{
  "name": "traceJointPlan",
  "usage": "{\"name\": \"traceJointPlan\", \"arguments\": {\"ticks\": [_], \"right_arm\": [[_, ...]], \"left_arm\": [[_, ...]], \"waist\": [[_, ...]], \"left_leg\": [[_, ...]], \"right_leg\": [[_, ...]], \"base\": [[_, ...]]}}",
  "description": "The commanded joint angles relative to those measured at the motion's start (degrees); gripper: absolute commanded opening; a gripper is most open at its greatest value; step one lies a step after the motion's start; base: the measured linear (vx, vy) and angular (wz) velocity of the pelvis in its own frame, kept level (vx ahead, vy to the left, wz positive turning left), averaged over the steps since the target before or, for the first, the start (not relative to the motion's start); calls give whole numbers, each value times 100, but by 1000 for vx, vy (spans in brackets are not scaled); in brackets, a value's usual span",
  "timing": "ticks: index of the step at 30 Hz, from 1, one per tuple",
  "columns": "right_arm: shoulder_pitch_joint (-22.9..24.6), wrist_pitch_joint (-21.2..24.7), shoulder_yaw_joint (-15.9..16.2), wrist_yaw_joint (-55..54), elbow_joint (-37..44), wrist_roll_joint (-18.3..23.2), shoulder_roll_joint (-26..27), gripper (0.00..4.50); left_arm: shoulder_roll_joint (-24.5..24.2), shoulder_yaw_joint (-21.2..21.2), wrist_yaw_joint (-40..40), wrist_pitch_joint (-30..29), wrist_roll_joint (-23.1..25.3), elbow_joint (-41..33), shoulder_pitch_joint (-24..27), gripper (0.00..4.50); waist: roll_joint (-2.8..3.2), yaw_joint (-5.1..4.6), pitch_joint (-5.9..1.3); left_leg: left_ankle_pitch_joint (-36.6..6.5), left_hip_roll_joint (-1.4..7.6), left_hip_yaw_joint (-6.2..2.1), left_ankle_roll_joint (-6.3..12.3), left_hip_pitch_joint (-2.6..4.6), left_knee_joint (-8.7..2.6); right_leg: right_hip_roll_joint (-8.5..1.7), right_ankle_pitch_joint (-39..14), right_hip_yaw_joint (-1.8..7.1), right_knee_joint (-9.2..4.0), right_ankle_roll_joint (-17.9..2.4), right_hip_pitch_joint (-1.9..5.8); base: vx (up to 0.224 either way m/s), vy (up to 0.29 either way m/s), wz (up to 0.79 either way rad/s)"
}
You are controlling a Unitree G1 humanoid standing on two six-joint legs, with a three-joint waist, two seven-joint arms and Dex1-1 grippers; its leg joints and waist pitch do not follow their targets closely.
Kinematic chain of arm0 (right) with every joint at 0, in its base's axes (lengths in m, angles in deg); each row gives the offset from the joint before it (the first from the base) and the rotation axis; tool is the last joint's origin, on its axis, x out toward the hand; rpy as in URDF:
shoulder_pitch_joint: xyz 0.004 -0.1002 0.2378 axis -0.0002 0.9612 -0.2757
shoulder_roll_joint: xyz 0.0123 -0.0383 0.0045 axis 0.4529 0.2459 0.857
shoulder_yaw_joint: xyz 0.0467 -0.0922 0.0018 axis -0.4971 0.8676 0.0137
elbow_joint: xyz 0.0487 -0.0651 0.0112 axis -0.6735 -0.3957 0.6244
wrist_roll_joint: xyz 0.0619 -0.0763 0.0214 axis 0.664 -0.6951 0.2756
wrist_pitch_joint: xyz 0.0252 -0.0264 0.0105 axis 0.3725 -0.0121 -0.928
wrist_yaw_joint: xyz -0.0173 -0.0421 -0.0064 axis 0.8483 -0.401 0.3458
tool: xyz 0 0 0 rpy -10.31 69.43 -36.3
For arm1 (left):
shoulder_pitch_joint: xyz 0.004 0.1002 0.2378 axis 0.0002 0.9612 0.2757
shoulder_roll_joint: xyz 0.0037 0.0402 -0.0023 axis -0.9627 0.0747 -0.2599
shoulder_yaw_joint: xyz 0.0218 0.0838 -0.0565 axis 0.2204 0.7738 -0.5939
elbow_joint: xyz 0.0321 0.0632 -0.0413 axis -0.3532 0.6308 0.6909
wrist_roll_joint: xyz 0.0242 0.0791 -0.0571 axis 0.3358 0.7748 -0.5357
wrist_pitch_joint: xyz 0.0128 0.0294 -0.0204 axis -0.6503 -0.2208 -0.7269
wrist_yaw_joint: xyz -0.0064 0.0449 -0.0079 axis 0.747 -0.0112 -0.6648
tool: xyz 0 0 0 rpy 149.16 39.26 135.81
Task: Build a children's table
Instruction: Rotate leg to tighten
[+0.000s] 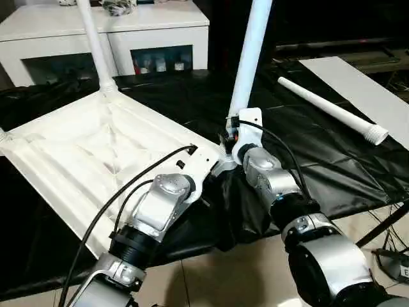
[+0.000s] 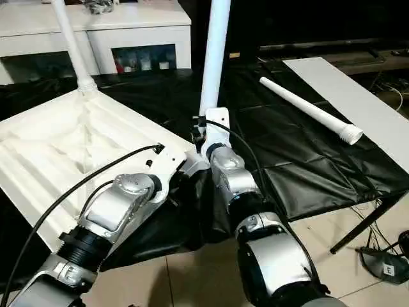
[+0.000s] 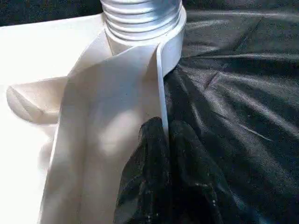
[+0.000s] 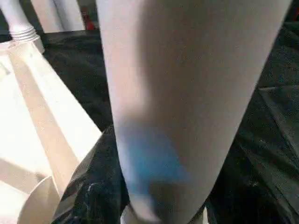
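Presently the children's table [image 1: 83, 153] lies upside down on a black sheet [image 1: 319, 160], ribbed underside facing up. One white leg [image 1: 94, 45] stands upright in the far corner socket. A second leg [image 1: 250, 57] rises, leaning slightly, at the near corner, just by both wrists. A third leg [image 1: 332, 110] lies loose on the sheet, well apart to the right, threaded end toward the robot.

Left pincer [image 3: 164, 140]: fingers together, pinching the thin side wall of the table just below the near corner socket, where the leg's threaded end sits.

Right pincer [image 1: 231, 131]: partly apart, jaws on either side of the lower end of the near-corner leg; in the right wrist view the tube stands right between the fingers. Contact appears firm, though the fingertips themselves are hidden.

Behind: white cabinet [image 1: 160, 38] with glass doors. Flat white board [image 1: 364, 89] at far right.
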Motion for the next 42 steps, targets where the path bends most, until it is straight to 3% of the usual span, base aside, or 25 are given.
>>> {"name": "traceJointPlan", "arguments": {"ticks": [1,3,4,6,8,9,11,12,14,15,16,18,20,21,22,24,27,32,36,42], "right_arm": [[340,299,-52,28,-704,-109,-197,256],[305,203,80,279,-618,-208,-248,264],[301,186,99,325,-596,-217,-256,264],[312,86,191,559,-444,-264,-322,303],[344,30,248,722,-222,-288,-393,314],[432,-78,288,1000,107,-271,-464,328],[502,-120,296,1160,338,-270,-516,346],[516,-128,297,1190,383,-270,-526,351],[776,-42,373,1660,1051,-150,-680,372],[1093,134,465,2182,1831,20,-888,383],[1098,136,466,2190,1844,23,-892,390],[1337,294,521,2553,2405,177,-1079,404],[1486,406,542,2770,2724,263,-1211,423],[1737,524,606,3099,3193,298,-1479,428],[1772,538,614,3140,3254,300,-1516,432],[2059,665,676,3580,3739,414,-1827,432],[2378,911,712,4055,4285,560,-2186,432],[2711,1163,962,4880,4754,614,-2798,432],[2916,1347,1200,5443,5001,595,-3201,432],[2958,1321,1312,5654,4970,465,-3364,432]], "left_arm": [[-30,135,-385,198,-101,-157,-29,0],[-138,165,-490,331,-105,-155,5,0],[-160,175,-512,352,-104,-156,8,0],[-225,146,-539,389,-108,-163,27,0],[-299,126,-591,428,-114,-172,45,0],[-376,115,-658,496,-130,-194,55,0],[-428,110,-701,498,-158,-217,62,0],[-439,110,-710,497,-164,-223,64,0],[-552,131,-893,564,-208,-245,83,0],[-704,183,-1128,668,-236,-243,107,0],[-707,184,-1131,669,-236,-243,107,0],[-854,258,-1374,795,-258,-256,133,0],[-959,302,-1548,866,-283,-287,158,0],[-1163,368,-1874,905,-348,-388,218,0],[-1193,376,-1923,905,-360,-407,228,0],[-1442,448,-2350,1010,-460,-557,308,0],[-1804,600,-2951,1394,-545,-724,407,0],[-2214,725,-3679,1319,-795,-1096,514,0],[-2338,779,-3917,1383,-819,-1137,519,0],[-2399,820,-4045,1475,-810,-1121,524,0]], "waist": [[58,-4,-223],[57,66,-251],[28,73,-270],[45,79,-280],[61,85,-308],[53,85,-336],[58,114,-396],[44,136,-423],[29,167,-431],[40,180,-429],[25,216,-421],[26,213,-390],[35,185,-370],[67,178,-339],[59,188,-334],[64,201,-327],[62,220,-322],[64,269,-334],[44,317,-317],[20,295,-318]], "left_leg": [[-2403,267,-70,-58,19,-482],[-2263,274,-6,-22,96,-431],[-1982,274,19,62,73,-417],[-1495,281,30,176,-1,-410],[-1177,299,42,223,4,-383],[-909,296,56,283,4,-347],[-282,286,80,454,2,-259],[238,257,98,668,-14,-189],[370,254,112,830,-12,-156],[406,259,108,961,-26,-143],[388,273,106,1056,-12,-131],[130,290,109,1038,-16,-160],[-229,312,110,890,-9,-197],[-507,322,107,749,2,-226],[-741,337,114,623,34,-239],[-894,341,118,497,46,-253],[-896,323,108,430,28,-258],[-853,325,126,442,37,-231],[-994,334,130,421,42,-233],[-1100,322,121,374,15,-230]], "right_leg": [[-310,-1737,236,-515,-878,88],[-316,-1510,266,-540,-1014,41],[-298,-1189,269,-478,-1120,85],[-305,-801,253,-414,-1199,158],[-296,-349,238,-358,-1290,187],[-278,141,232,-308,-1384,205],[-257,1088,220,-205,-1511,230],[-235,1785,208,-133,-1622,233],[-241,2007,210,-122,-1641,234],[-244,2043,203,-111,-1652,236],[-238,1999,202,-120,-1584,237],[-244,1581,200,-156,-1540,230],[-260,1010,206,-191,-1562,216],[-255,638,215,-221,-1538,204],[-255,367,227,-247,-1484,191],[-257,175,238,-263,-1450,186],[-241,185,238,-257,-1407,192],[-259,218,251,-224,-1427,173],[-262,-3,257,-232,-1426,161],[-280,-302,260,-247,-1395,168]], "base": [[0,0,0],[0,0,0],[0,0,0],[52,-18,2],[55,-5,-2],[56,-1,-1],[26,6,0],[0,0,0],[0,0,0],[0,0,0],[0,0,0],[0,0,0],[0,0,0],[0,0,0],[0,0,0],[0,0,0],[0,0,0],[0,0,0],[0,0,0],[0,0,0]]}}
